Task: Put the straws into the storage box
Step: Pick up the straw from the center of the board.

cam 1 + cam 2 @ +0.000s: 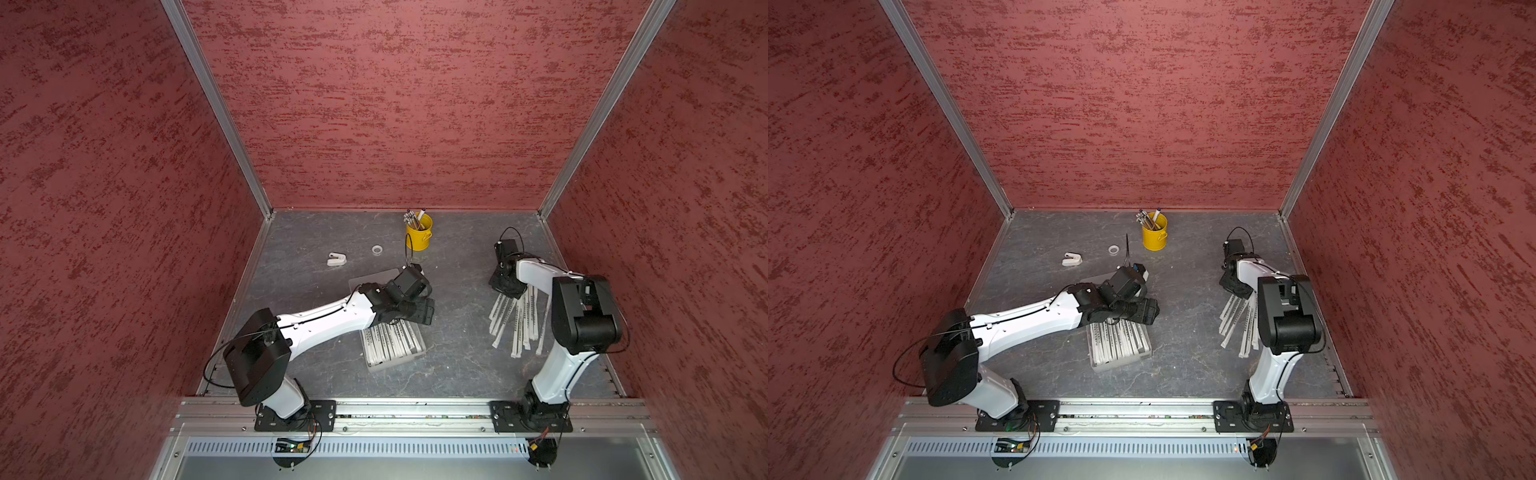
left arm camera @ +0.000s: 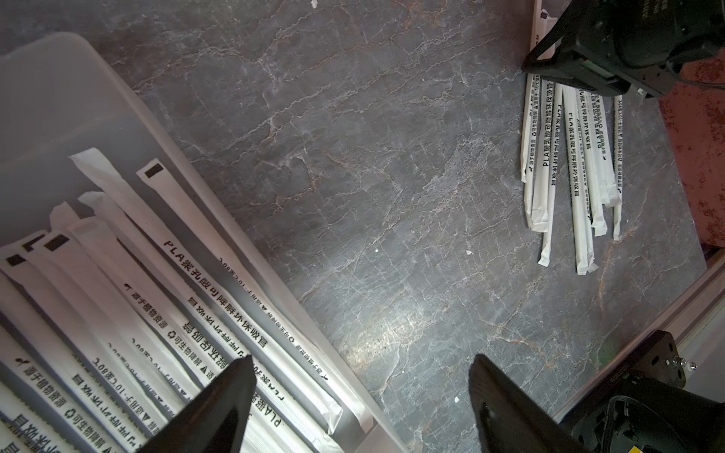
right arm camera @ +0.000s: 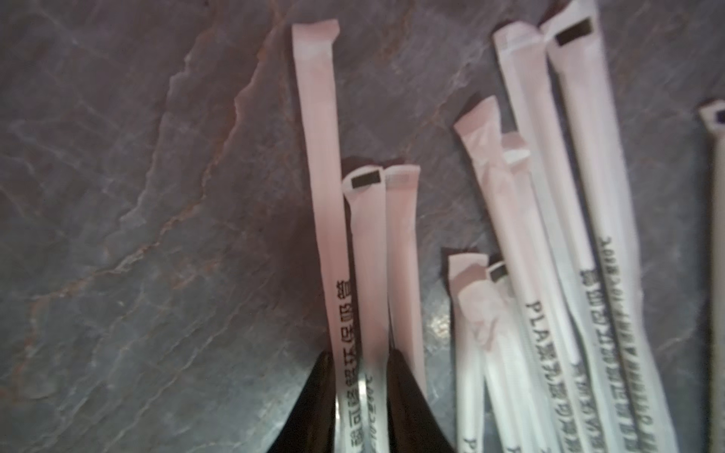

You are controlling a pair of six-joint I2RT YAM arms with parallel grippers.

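The storage box (image 1: 374, 365), a translucent whitish tray, lies mid-table in both top views with several straws (image 1: 392, 338) lined up inside. My left gripper (image 2: 359, 364) hovers open over the box's far right wall (image 2: 219, 219): one finger is above the boxed straws (image 2: 176, 294), the other above bare table. Nothing sits between its fingers. A fan of loose straws (image 1: 519, 320) lies at the right. My right gripper (image 3: 361, 359) is down on the far end of that fan, closing on two straws (image 3: 361, 274) side by side. More loose straws (image 3: 549, 274) lie beside them.
A yellow bucket of pens (image 1: 419, 237) stands at the back centre, with a small tape ring (image 1: 377, 249) and a white plastic piece (image 1: 336, 259) to its left. The empty far end of the box lies partly under the left arm. Red walls enclose three sides.
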